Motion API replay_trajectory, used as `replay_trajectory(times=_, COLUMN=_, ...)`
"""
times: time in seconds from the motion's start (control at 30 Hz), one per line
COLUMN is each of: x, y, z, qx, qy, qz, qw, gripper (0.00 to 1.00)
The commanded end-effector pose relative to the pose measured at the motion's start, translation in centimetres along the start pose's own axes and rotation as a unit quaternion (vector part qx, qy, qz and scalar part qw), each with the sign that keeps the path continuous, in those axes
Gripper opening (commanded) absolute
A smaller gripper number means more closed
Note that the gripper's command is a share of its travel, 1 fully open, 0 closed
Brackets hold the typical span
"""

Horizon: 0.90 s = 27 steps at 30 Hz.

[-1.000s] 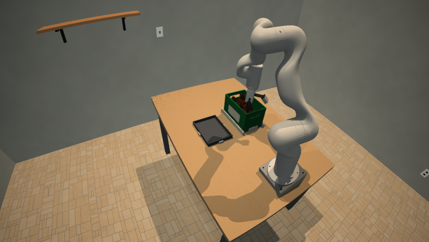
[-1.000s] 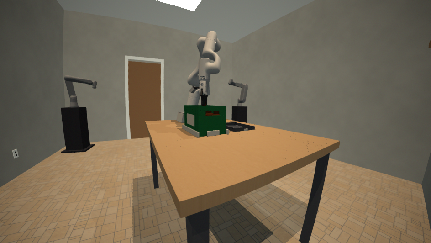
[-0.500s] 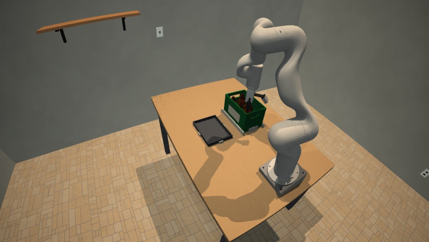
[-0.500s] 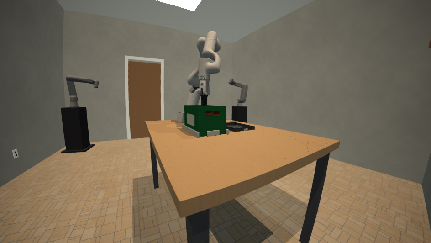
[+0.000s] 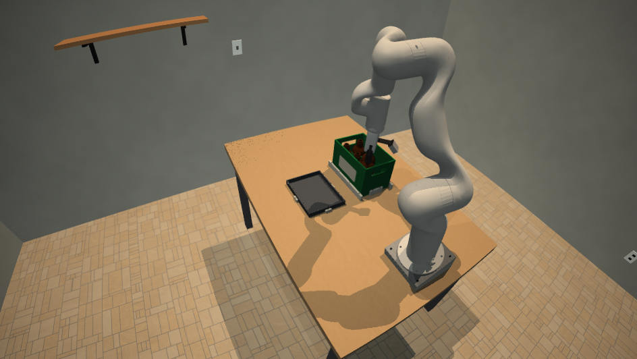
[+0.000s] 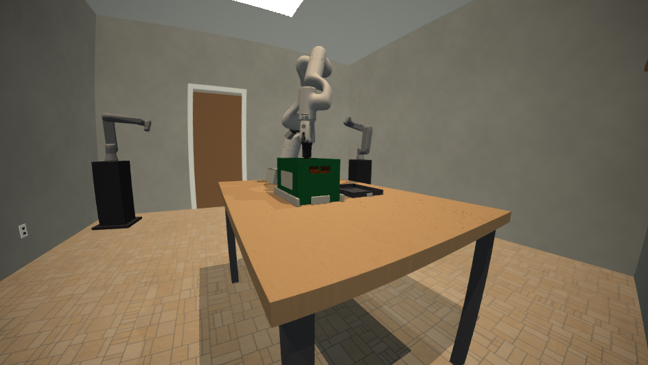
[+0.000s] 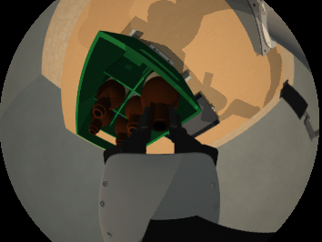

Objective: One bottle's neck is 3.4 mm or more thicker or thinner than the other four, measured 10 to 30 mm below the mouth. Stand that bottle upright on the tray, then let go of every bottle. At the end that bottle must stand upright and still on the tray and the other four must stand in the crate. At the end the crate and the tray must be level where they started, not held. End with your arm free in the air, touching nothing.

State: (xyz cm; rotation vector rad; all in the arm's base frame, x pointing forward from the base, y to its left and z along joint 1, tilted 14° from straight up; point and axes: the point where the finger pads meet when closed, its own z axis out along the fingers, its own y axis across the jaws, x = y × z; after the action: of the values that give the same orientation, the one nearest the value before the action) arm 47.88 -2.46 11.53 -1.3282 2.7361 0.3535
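The claw points down into the green crate and is clamped on the neck of one brown bottle, with one dark finger on each side of the neck. In the wrist view this bottle is in the crate compartment nearest to the claw. It seems a little higher than its neighbours, but whether its bottom is free from the crate floor I cannot tell. The other brown bottles stand in the compartments beside it.

The crate stands on the wooden surface, between light grey stops. Near it on the same surface, but apart from it, lies the dark tray, which carries no bottle. The pale arm bends over the crate from its base plate at the surface edge.
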Motion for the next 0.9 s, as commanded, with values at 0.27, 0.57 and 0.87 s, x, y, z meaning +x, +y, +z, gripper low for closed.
replay_trajectory(times=0.27, x=0.0, y=-0.1, z=-0.7, qx=0.001, qy=0.0, qz=0.0, qw=1.0, gripper=0.0)
replay_trajectory(times=0.57, x=0.0, y=-0.1, z=-1.6, qx=0.001, qy=0.0, qz=0.0, qw=1.0, gripper=0.0)
replay_trajectory(times=0.87, x=0.0, y=-0.1, z=-2.4, qx=0.001, qy=0.0, qz=0.0, qw=1.0, gripper=0.0)
